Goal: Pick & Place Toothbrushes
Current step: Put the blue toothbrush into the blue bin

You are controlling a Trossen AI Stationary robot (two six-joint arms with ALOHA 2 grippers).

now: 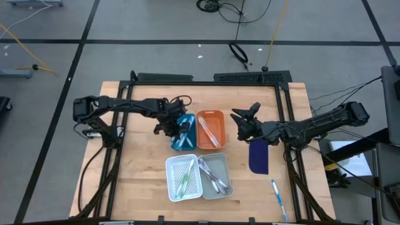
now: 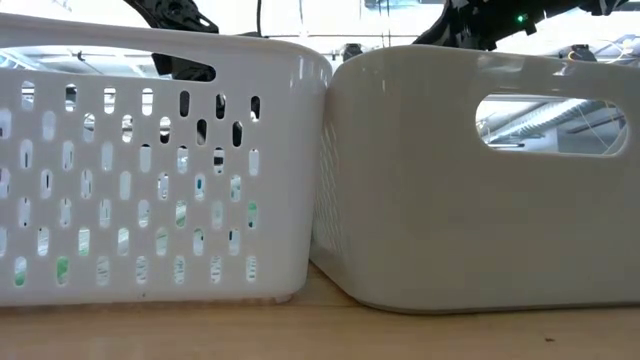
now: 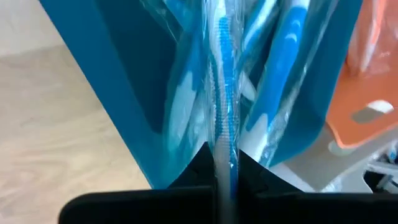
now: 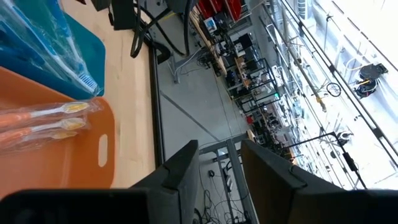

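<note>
A wrapped blue toothbrush is pinched between the closed fingers of the left hand, over the blue tray that holds more blue brushes. Beside it, the orange tray holds orange toothbrushes. The right hand hangs just beyond the orange tray, fingers partly apart and holding nothing. One blue toothbrush lies alone on the counter.

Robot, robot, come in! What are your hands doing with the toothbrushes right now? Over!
Left gripper shut on a blue toothbrush over the blue tray. Right gripper open, empty, beside the orange tray. One toothbrush loose on the table. Nothing blocking.
</note>
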